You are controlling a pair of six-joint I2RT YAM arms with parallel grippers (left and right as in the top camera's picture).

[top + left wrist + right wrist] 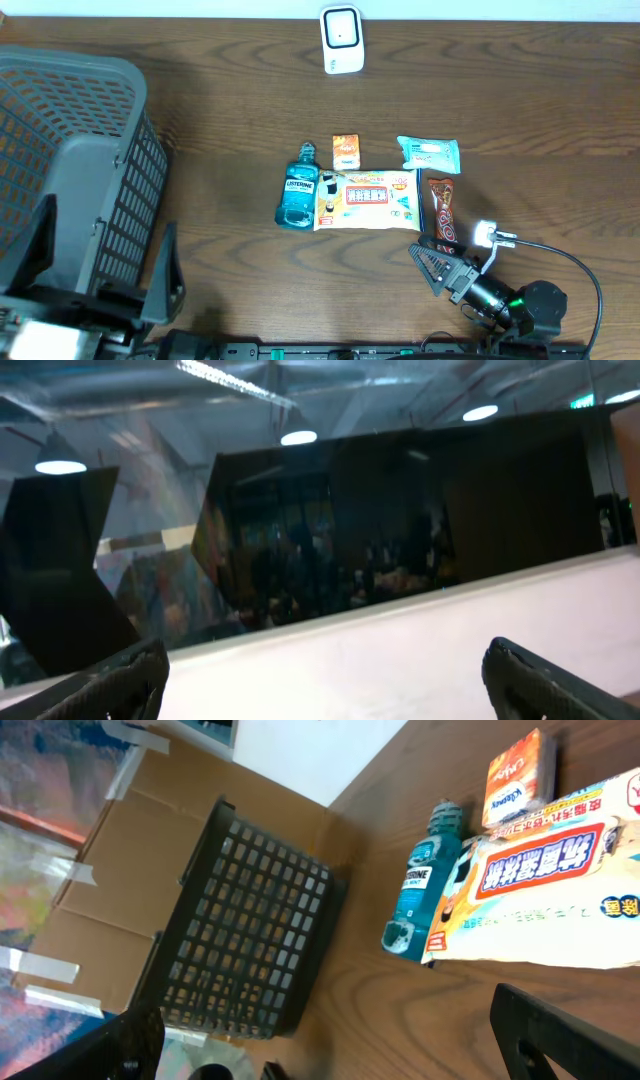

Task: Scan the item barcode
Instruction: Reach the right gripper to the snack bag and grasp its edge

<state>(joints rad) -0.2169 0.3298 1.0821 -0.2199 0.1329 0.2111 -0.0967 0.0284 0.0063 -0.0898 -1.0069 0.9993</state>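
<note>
On woodgrain table [220, 100]: blue plastic bottle [298, 190], flat glossy pouch [368, 200], lattice basket [70, 65].

The overhead camera looks straight down from high above onto the brown wood-grain table [230, 100]. The right wrist camera sits low and close over the table, tilted, facing across it. These two views share the dark grey plastic lattice basket [100, 62] [250, 930], blue mouthwash bottle [298, 190] [420, 900], small orange carton [346, 151] [518, 775] and white printed wipes pack [370, 200] [560, 890]. The left wrist camera points up and away from the table, at round ceiling lamps [299, 436] and dark glass panels [400, 510].
</note>
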